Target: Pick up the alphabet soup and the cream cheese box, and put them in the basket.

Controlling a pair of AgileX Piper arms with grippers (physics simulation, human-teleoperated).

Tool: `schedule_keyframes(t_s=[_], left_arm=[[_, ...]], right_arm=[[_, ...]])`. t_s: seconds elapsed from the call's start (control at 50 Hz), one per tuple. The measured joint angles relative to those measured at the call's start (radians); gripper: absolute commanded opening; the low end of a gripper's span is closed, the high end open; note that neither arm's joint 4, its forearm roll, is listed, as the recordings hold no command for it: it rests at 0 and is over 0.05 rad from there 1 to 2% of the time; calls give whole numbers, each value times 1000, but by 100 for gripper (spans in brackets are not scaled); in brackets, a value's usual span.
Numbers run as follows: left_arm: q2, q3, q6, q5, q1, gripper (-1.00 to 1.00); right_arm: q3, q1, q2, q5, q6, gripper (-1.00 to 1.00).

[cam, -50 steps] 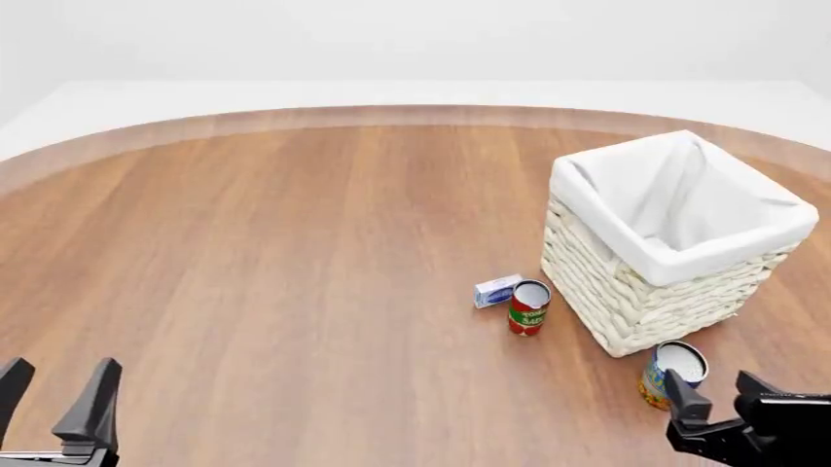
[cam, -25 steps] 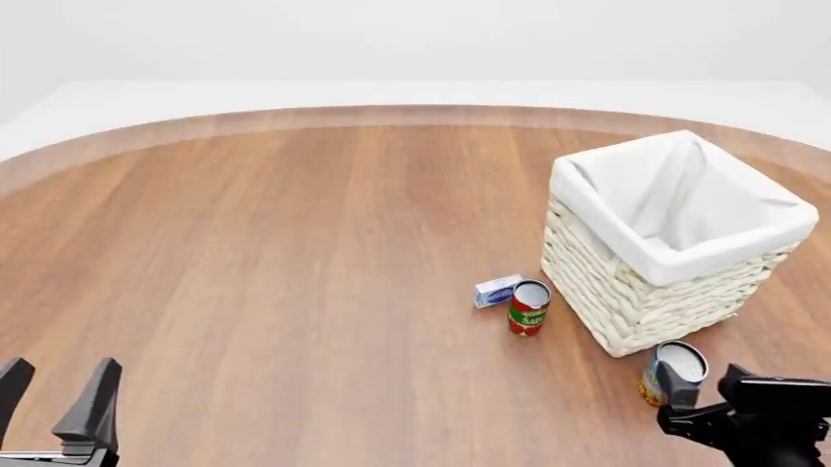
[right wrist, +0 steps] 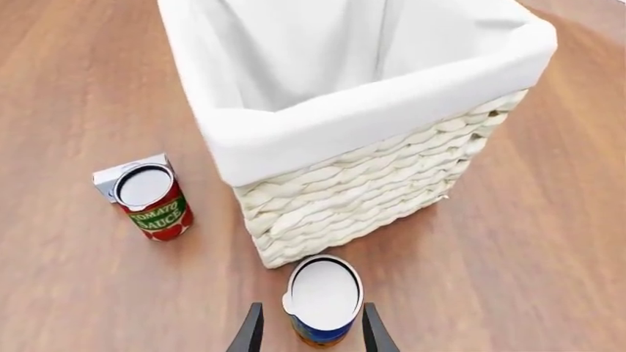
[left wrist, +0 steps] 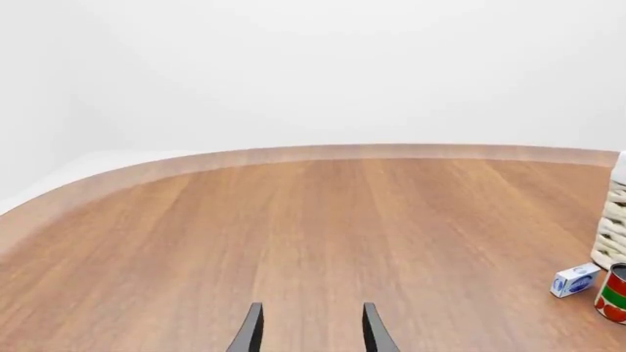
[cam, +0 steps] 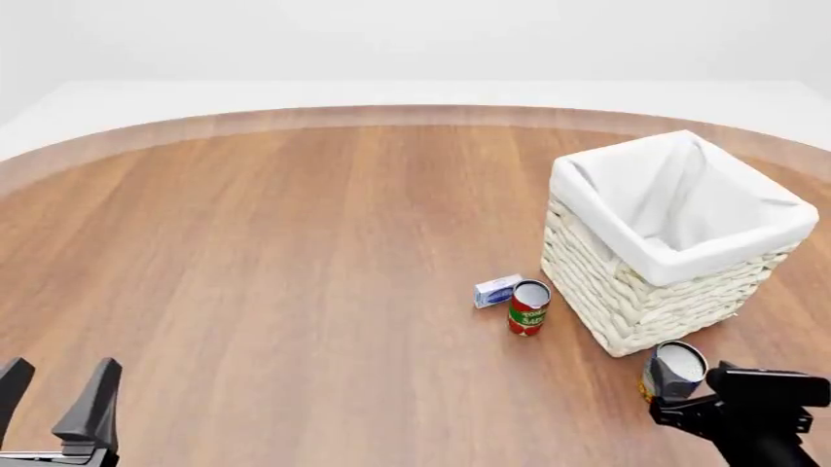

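The basket [cam: 675, 238] stands at the right; the alphabet soup [right wrist: 323, 299] stands at its near corner between the right gripper's [right wrist: 306, 330] spread fingers, not gripped. Descending off-centre could tip it. The cream cheese box [cam: 496, 290] lies left, behind 1 red can [cam: 528, 307]. The left gripper [cam: 53, 401] waits wide.

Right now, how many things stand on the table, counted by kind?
Cans: 2, the alphabet soup and a red and green tomato sauce can.
Boxes: 1, the cream cheese box.
Baskets: 1, the basket.
Total: 4.
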Motion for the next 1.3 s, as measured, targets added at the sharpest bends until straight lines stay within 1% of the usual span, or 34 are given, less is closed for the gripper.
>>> schedule_keyframes(t_s=[0.24,0.32,0.48,0.82,1.02,1.3], left_arm=[[0,0,0,0,0,100],[0,0,0,0,0,100],[0,0,0,0,0,100],[0,0,0,0,0,100],[0,0,0,0,0,100],[0,0,0,0,0,100]], right_arm=[[0,-5,72,-69,2,100],[0,-8,133,-127,3,100],[0,-19,313,-295,2,100],[0,-29,520,-489,5,100],[0,-33,582,-542,10,100],[0,-39,618,-566,18,100]])
